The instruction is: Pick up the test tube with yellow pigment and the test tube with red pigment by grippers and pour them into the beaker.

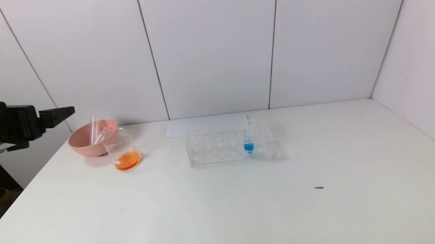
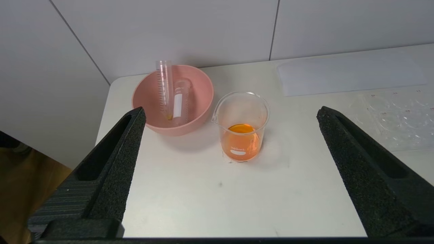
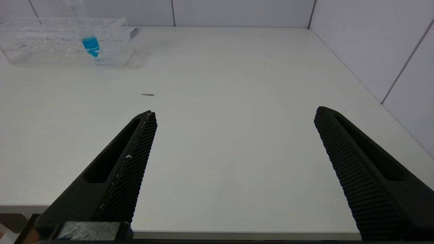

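The beaker (image 1: 126,154) stands at the back left of the table, next to the pink bowl, and holds orange liquid; it also shows in the left wrist view (image 2: 241,127). Two clear test tubes lean inside the bowl. One tube (image 2: 164,88) has only a yellow trace at its tip. The other tube (image 2: 179,101) has a white label and no visible liquid. No tube with red liquid is in view. My left gripper (image 1: 59,114) hovers off the table's left edge, open and empty (image 2: 231,110). My right gripper (image 3: 235,111) is open and empty over the table's near edge.
The pink bowl (image 1: 82,146) sits at the back left corner (image 2: 142,91). A clear tube rack (image 1: 220,152) stands mid-back and holds a tube with blue liquid (image 1: 248,145), also in the right wrist view (image 3: 91,45). A white sheet (image 1: 205,125) lies behind the rack.
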